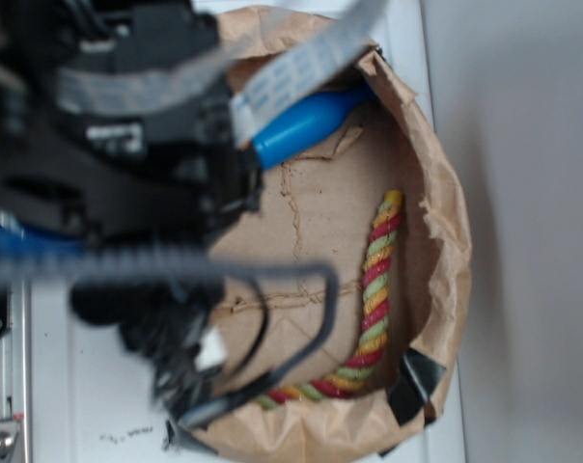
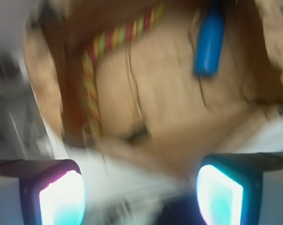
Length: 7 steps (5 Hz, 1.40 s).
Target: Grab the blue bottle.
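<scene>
Blue bottle (image 2: 209, 44) — smooth, bright, narrow-necked, lying flat.

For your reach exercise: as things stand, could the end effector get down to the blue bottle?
Probably yes: the blue bottle lies uncovered in the open-topped paper bag, apart from the rope, with the open end effector holding nothing.

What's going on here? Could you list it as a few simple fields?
container: brown paper bag, rolled down, open
bottle: blue, lying on its side inside the bag, near the wall
rope: red-yellow-green, curved along the bag's inside wall, apart from the bottle
gripper: open, holding nothing, outside the bag's rim
image quality: wrist view blurred
</scene>
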### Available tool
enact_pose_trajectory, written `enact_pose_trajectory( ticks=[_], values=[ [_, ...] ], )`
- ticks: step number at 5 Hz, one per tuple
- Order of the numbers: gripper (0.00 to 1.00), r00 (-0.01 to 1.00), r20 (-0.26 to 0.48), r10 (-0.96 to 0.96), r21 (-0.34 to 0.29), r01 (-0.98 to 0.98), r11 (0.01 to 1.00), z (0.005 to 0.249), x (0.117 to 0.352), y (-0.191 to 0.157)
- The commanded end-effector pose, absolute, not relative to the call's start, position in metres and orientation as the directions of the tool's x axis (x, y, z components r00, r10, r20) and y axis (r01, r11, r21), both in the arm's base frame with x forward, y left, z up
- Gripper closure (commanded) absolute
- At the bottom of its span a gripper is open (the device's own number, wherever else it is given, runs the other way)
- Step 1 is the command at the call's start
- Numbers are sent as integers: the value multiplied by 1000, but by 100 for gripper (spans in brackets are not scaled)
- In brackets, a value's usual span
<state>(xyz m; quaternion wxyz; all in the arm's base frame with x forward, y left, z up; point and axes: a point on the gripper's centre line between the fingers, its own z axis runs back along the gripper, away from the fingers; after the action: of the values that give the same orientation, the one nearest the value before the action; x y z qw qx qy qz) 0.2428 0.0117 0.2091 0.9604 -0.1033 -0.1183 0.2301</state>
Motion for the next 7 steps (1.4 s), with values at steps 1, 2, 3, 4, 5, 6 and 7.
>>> enact_pose_trajectory(
  ticks=[1, 2, 3, 4, 5, 6, 7],
  values=[
    [0, 709, 146, 690, -275, -641, 717, 186, 284, 48],
    [0, 709, 146, 690, -275, -641, 717, 186, 284, 48],
    [0, 709, 146, 690, -275, -641, 717, 186, 284, 48],
    [0, 709, 146, 690, -275, -641, 717, 186, 284, 48],
    [0, 671, 200, 714, -250, -669, 700, 161, 293, 45],
    [0, 665, 234, 710, -210, -678, 704, 143, 300, 49],
    [0, 675, 255, 692, -193, -666, 721, 136, 292, 55]
  ],
)
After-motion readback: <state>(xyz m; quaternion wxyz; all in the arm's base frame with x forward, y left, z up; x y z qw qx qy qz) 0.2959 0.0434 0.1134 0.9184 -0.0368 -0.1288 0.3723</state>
